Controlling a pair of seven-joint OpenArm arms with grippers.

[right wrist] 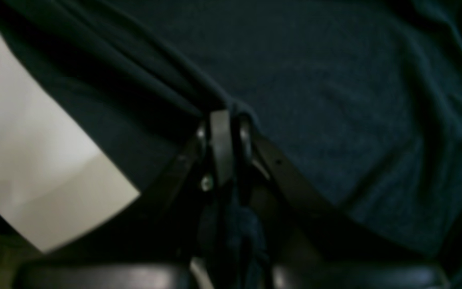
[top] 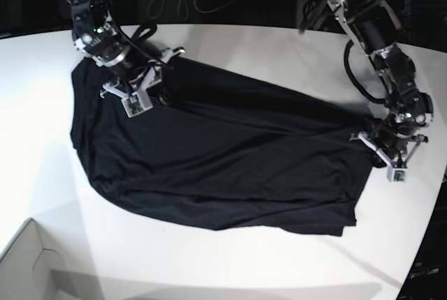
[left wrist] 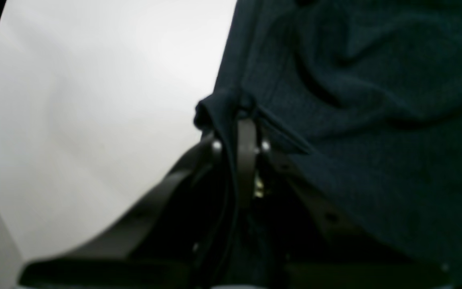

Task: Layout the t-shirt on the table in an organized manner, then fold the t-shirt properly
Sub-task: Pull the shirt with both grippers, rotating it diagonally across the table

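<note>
Left wrist view: the left gripper (left wrist: 241, 116) is pinched tight on a bunched fold of the t-shirt (left wrist: 375, 120), cloth spreading off toward three o'clock, bare table (left wrist: 94, 120) at nine.

Right wrist view: the right gripper (right wrist: 227, 116) is clamped on a gathered edge of the shirt, fabric filling twelve through three o'clock.

Base view: the shirt lies spread across the table's middle, right gripper at its ten o'clock corner, left gripper at three o'clock. A cardboard box (top: 28, 265) sits at seven.
</note>
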